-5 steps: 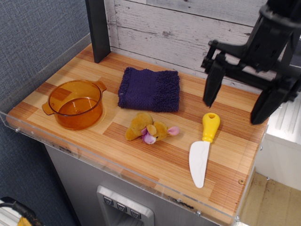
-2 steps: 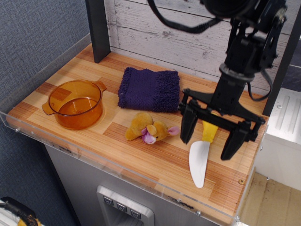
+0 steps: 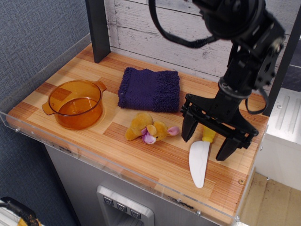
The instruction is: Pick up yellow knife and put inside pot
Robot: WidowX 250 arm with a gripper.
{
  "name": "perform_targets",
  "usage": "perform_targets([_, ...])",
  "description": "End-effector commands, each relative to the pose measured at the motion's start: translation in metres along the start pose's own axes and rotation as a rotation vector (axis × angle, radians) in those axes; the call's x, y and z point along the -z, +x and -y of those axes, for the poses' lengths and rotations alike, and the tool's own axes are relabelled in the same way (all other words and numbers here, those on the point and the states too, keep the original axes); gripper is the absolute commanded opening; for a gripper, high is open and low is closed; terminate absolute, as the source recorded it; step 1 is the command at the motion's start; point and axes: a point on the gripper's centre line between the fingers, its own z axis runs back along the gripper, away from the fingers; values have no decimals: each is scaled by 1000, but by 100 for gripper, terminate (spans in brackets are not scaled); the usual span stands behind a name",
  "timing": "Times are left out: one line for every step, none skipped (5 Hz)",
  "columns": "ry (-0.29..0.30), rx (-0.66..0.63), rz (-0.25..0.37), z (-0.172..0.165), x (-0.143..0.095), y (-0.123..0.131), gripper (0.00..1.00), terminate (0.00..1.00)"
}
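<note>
The yellow knife (image 3: 199,162) lies on the wooden counter at the front right, white blade toward the front edge; only a bit of its yellow handle (image 3: 209,135) shows. My black gripper (image 3: 206,141) is open and low over the knife, its two fingers (image 3: 189,128) standing either side of the handle and hiding most of it. The amber-orange pot (image 3: 75,103) stands empty at the left of the counter, far from the gripper.
A folded dark purple cloth (image 3: 149,88) lies at the back middle. A small yellow plush toy (image 3: 148,128) lies just left of the gripper. A black post (image 3: 98,28) stands at the back left. A clear acrylic rim (image 3: 122,176) edges the counter front and left.
The gripper came down from high at the back right to straddle the knife's handle, and has sunk a little lower since. The knife, pot, cloth and toy have not moved.
</note>
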Motion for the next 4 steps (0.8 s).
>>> perform_targets([44, -4, 132, -13, -11, 17, 100, 0])
perform_targets([20, -23, 138, -16, -4, 17, 100, 0])
perform_targets([-99, -103, 160, -11, 4, 10, 100, 0])
perform_targets([-226, -221, 190, -4, 12, 4, 100, 0])
